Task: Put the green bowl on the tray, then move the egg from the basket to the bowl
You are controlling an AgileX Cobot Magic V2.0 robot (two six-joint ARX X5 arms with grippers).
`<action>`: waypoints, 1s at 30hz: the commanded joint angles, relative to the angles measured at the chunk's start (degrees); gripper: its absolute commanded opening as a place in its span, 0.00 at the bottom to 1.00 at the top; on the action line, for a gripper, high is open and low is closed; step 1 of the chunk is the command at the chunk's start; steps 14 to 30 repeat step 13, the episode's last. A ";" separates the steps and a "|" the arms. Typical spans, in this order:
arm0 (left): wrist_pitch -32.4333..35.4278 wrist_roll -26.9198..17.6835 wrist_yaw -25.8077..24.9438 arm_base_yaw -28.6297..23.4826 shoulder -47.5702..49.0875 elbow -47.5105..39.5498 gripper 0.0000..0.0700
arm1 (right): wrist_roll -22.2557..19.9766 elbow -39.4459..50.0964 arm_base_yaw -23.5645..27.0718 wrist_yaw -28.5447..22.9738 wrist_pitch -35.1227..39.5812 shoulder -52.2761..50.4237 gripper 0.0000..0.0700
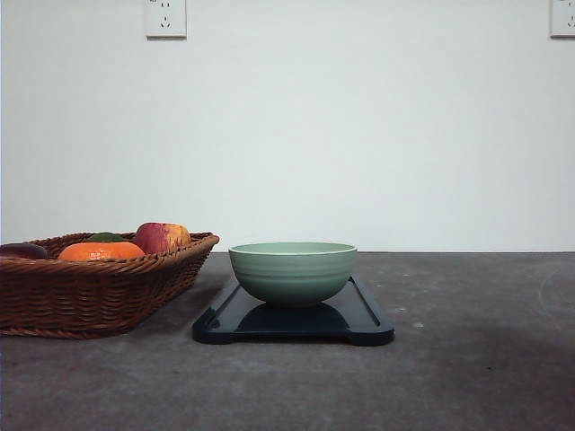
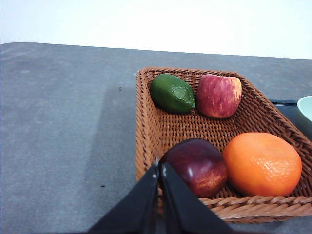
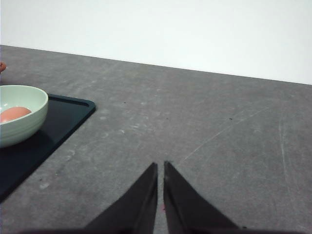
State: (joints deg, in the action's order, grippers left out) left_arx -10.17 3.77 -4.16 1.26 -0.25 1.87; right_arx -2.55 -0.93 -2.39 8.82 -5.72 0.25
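Observation:
The green bowl (image 1: pixel 293 270) stands on the dark tray (image 1: pixel 363 325) in the middle of the table. In the right wrist view the brownish-orange egg (image 3: pixel 14 114) lies inside the green bowl (image 3: pixel 22 124) on the tray (image 3: pixel 68 117). The wicker basket (image 1: pixel 90 292) sits to the left of the tray. My left gripper (image 2: pixel 160 168) is shut with nothing in it, just outside the basket's (image 2: pixel 146 126) near rim. My right gripper (image 3: pixel 160 167) is shut and empty over bare table, to the right of the tray.
The basket holds an orange fruit (image 2: pixel 262 164), a red-yellow apple (image 2: pixel 219 95), a dark red fruit (image 2: pixel 196 165) and a green lime-like fruit (image 2: pixel 172 93). Grey tabletop (image 3: pixel 204 131) stretches right of the tray. A white wall with sockets (image 1: pixel 165 18) stands behind.

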 commanded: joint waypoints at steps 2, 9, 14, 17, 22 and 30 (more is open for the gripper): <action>-0.48 -0.68 0.13 -0.07 0.04 -1.07 0.00 | 0.59 0.24 0.00 -0.04 0.61 -0.04 0.02; -0.48 -0.68 0.13 -0.07 0.04 -1.07 0.00 | 0.59 0.24 0.00 -0.04 0.61 -0.04 0.02; -0.48 -0.68 0.13 -0.07 0.04 -1.07 0.00 | 0.59 0.24 0.00 -0.04 0.61 -0.04 0.02; -0.48 -0.68 0.13 -0.07 0.04 -1.07 0.00 | 0.59 0.24 0.00 -0.04 0.61 -0.04 0.02; -0.48 -0.68 0.13 -0.07 0.04 -1.07 0.00 | 0.59 0.24 0.00 -0.04 0.61 -0.04 0.02; -0.48 -0.68 0.13 -0.07 0.04 -1.07 0.00 | 0.59 0.24 0.00 -0.04 0.61 -0.04 0.02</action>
